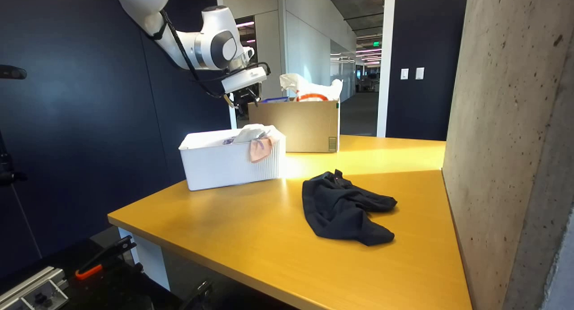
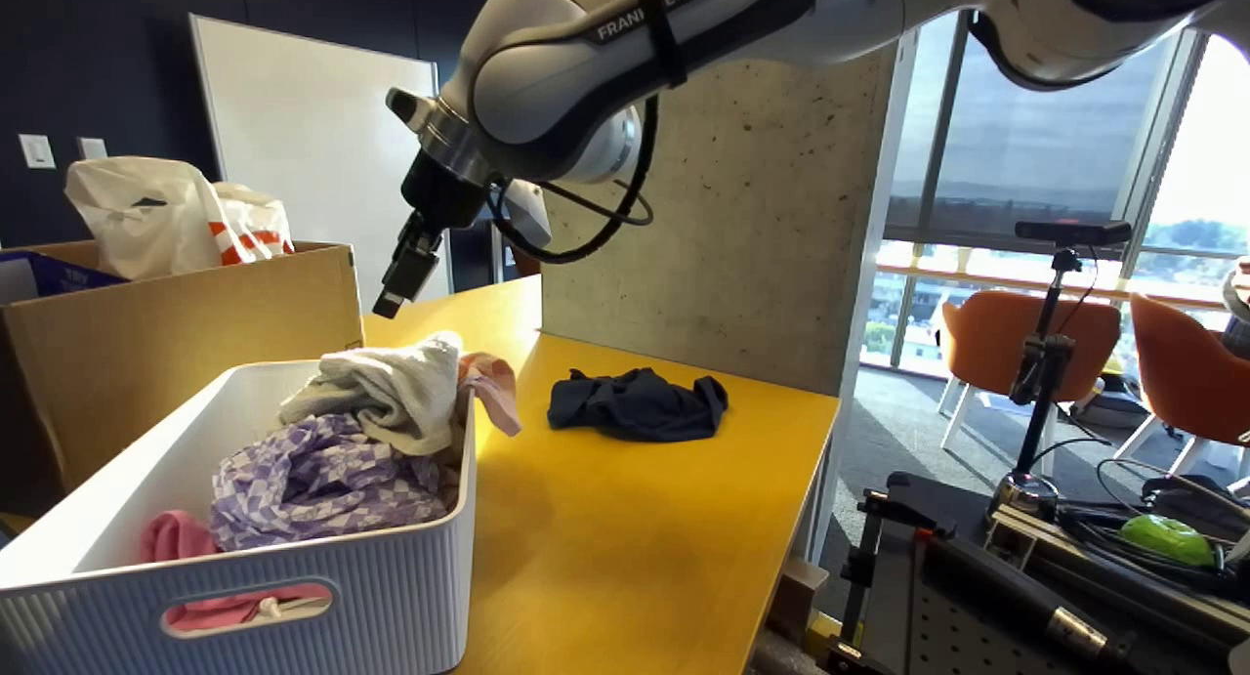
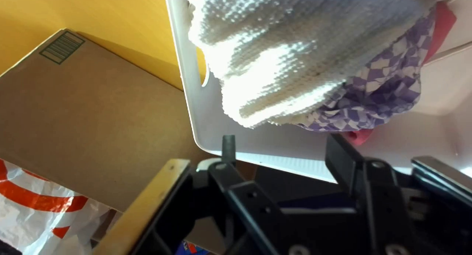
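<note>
My gripper [image 3: 283, 151] is open, with nothing between its fingers. In both exterior views it hangs in the air [image 1: 244, 102] [image 2: 395, 299] above the far side of the white bin [image 2: 420, 587], near the cardboard box. In the bin lie a cream towel [image 3: 265, 63], a purple checkered cloth [image 2: 312, 485] and a pink cloth [image 2: 176, 535]. A peach cloth [image 1: 261, 149] hangs over the bin's rim. The cream towel is nearest the fingers in the wrist view, apart from them. A crumpled dark cloth [image 1: 341, 209] lies on the yellow table [image 1: 242, 233].
A cardboard box [image 1: 300, 126] holding white plastic bags [image 2: 146, 221] with red marks stands beside the bin. A concrete wall [image 1: 506, 121] borders the table. A black cart [image 2: 977, 597] with a camera stand [image 2: 1043, 382] is near the table's edge.
</note>
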You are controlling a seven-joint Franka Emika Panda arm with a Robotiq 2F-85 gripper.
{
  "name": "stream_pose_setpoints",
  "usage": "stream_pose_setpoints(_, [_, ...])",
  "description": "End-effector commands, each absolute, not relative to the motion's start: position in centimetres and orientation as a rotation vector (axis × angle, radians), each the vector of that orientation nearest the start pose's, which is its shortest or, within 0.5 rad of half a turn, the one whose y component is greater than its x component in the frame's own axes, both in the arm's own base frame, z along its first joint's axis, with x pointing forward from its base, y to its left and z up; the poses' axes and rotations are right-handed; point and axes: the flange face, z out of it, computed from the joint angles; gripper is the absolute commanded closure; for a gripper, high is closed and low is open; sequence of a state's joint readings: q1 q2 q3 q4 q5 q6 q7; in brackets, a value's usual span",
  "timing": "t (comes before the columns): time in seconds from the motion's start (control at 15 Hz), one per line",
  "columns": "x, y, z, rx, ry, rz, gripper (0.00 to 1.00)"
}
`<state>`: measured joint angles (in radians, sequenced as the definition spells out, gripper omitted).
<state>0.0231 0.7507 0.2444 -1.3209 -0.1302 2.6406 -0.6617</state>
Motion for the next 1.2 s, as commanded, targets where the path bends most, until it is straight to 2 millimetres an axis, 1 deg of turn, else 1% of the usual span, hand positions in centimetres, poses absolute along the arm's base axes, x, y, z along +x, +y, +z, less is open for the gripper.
stream_pose_setpoints(0.0, [74.4, 15.9, 38.5, -2.800, -1.376, -0.887, 0.04])
stream_pose_setpoints(0.07, [73.5, 15.0, 38.5, -2.838, -1.349, -0.865, 0.00])
stream_pose_setpoints(0.2, [71.4, 12.5, 38.7, -2.923, -1.289, -0.802, 0.00])
stream_pose_setpoints(0.33, [69.4, 9.0, 39.0, -2.998, -1.188, -0.737, 0.00])
stream_pose_setpoints(0.4, [68.4, 7.1, 39.1, -3.015, -1.142, -0.732, 0.00])
stream_pose_setpoints(0.47, [67.4, 5.1, 38.7, -3.034, -1.100, -0.711, 0.00])
stream_pose_setpoints(0.67, [66.1, -0.8, 36.6, -3.072, -0.968, -0.633, 0.00])
stream_pose_setpoints(0.87, [64.4, -6.0, 34.0, -3.101, -0.809, -0.562, 0.00])
stream_pose_setpoints(0.93, [63.9, -7.5, 33.1, -3.106, -0.755, -0.539, 0.00])
stream_pose_setpoints(1.0, [63.8, -8.8, 31.6, -3.105, -0.706, -0.506, 0.00])
stream_pose_setpoints(1.13, [63.7, -10.2, 29.3, -3.110, -0.630, -0.456, 0.00])
